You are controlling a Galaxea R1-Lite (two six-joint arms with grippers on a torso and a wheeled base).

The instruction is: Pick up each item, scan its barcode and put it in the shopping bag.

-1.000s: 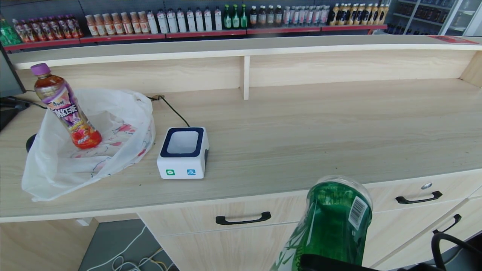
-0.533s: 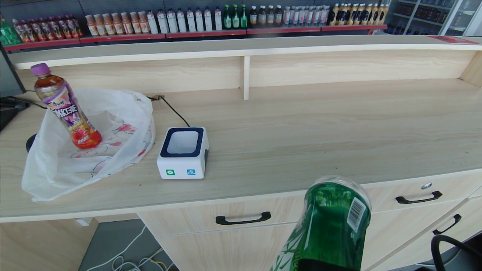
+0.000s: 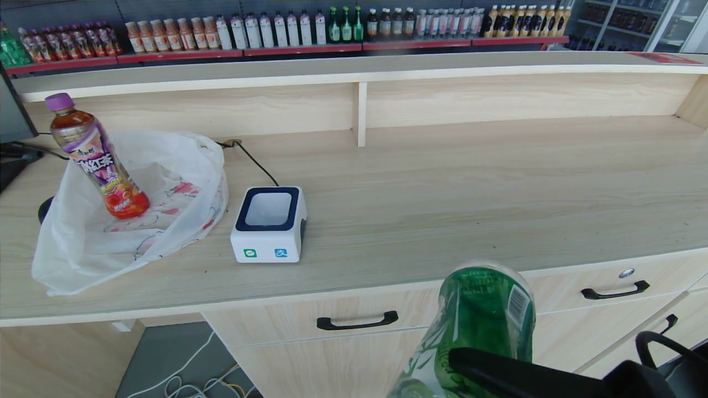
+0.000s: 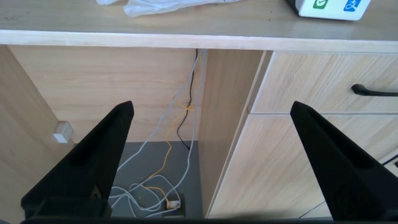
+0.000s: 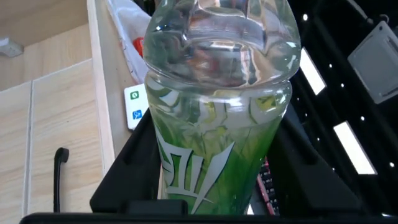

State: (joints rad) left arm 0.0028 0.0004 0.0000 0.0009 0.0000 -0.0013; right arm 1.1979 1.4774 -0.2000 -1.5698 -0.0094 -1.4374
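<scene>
Now: right gripper (image 5: 211,158) clamps one green bottle (image 3: 481,315), near right, before the counter (image 3: 470,182) edge.
Left gripper (image 4: 211,112) spread wide, empty — low at near left. Two bottles — the tea bottle (image 3: 94,157) stands in the one shopping bag (image 3: 166,166), left; one scanner (image 3: 269,224) beside it.

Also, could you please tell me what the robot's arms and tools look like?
Both tools are matte black. The left tool has two broad, wedge-shaped fingers tapering to the tips; the right tool looks alike. A black cable loops beside the right arm.
</scene>
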